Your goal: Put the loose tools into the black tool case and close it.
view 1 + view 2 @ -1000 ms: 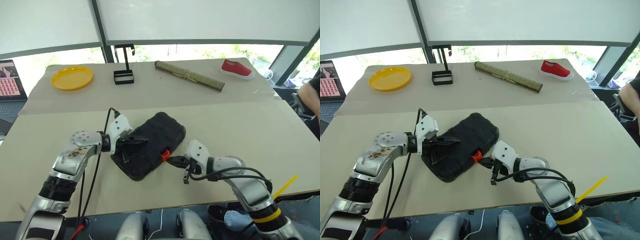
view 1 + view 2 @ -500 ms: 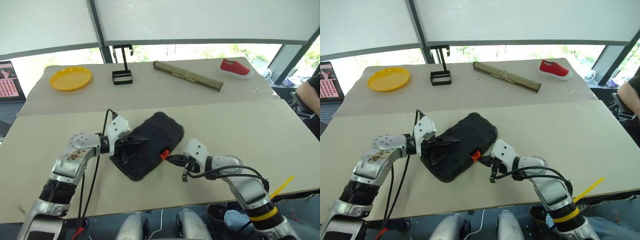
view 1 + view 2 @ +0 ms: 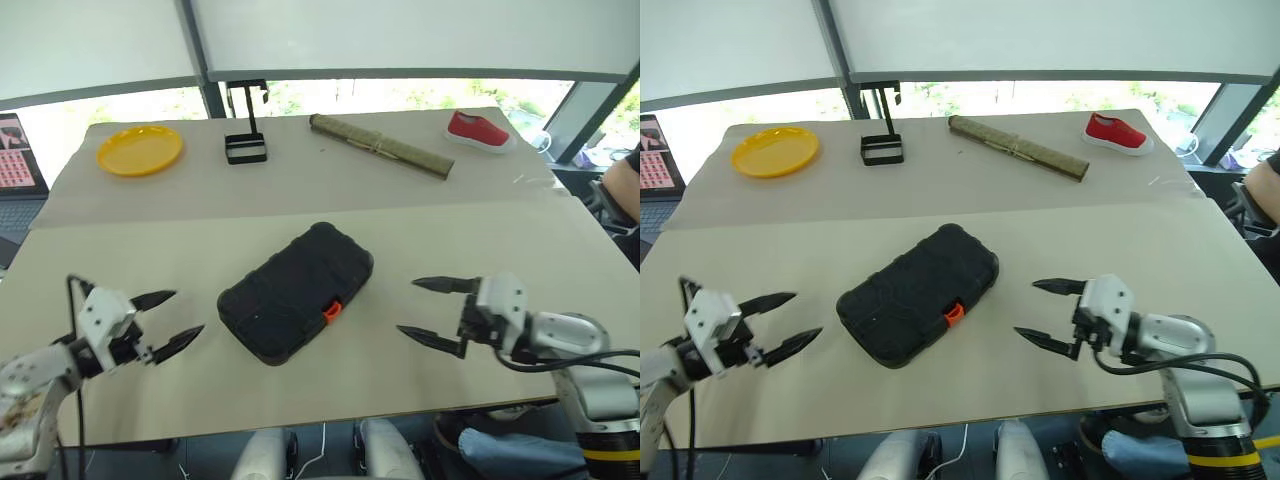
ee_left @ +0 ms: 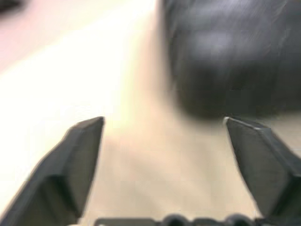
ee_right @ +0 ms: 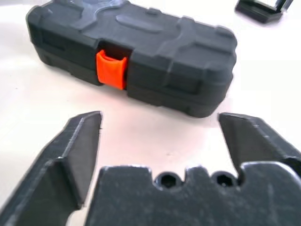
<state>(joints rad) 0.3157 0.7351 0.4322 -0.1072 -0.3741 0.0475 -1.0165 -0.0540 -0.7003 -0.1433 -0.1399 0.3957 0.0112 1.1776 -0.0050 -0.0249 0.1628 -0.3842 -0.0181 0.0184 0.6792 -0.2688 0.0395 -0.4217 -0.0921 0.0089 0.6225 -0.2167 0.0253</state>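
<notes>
At the far left edge a laptop screen (image 3: 15, 155) peeks in beside the surface (image 3: 470, 240), which is covered in pale beige sheeting. Near the front left corner the left tool (image 3: 168, 320) hovers just above the sheeting with its two black fingers spread wide apart and nothing between them, pointing toward the middle and well apart from the case. Along the back left sits a yellow plate (image 3: 140, 150), and to its right a small black wire stand (image 3: 246, 140) rises on a thin post. In the centre lies the black tool case (image 3: 296, 290), shut, lying at a slant with its textured shell up and its orange latch (image 3: 331, 312) on the front edge facing the right arm; the right wrist view shows that latch (image 5: 112, 69) seated flush across the seam between the two halves. No loose tools lie on the sheeting around it. Behind it, toward the back, a rolled bamboo mat (image 3: 380, 146) lies at an angle. Right of the case, near the front, the right tool (image 3: 432, 310) points at the case with its fingers likewise fully parted and empty, clear of the shell. At the back right corner rests a red shoe (image 3: 477, 130), and a person's arm (image 3: 625, 185) shows at the right edge.
</notes>
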